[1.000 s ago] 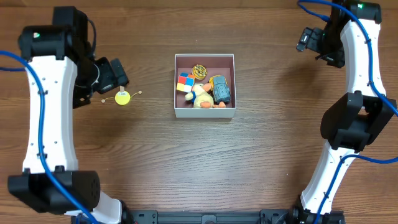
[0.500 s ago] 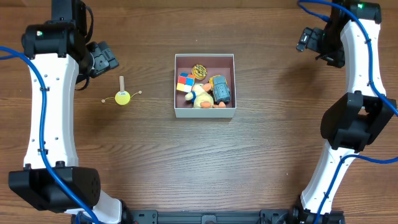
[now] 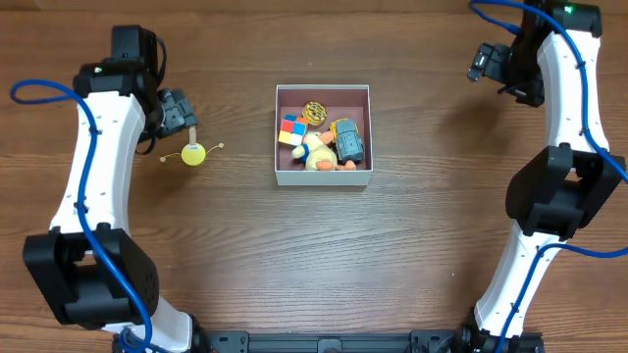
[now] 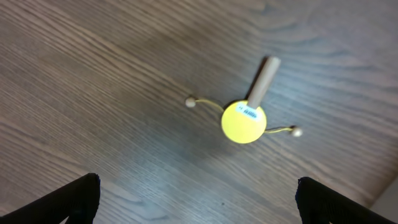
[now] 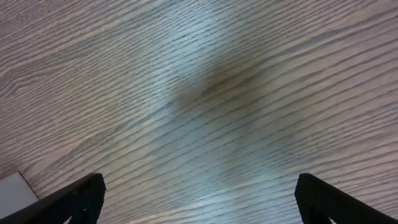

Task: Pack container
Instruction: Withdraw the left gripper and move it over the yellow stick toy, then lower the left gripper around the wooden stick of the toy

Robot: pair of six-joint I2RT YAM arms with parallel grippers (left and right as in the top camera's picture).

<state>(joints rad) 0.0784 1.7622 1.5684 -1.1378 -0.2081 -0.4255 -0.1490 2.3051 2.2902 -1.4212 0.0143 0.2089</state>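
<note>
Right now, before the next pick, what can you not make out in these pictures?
- Overhead: the toys in the container overlap and are too small to name.
- Left wrist: the label on the yellow toy is too small to read.
- Right wrist: a white corner, cut off by the left edge.
- Wrist views: left gripper and right gripper show only fingertips, cut by the bottom edge.
</note>
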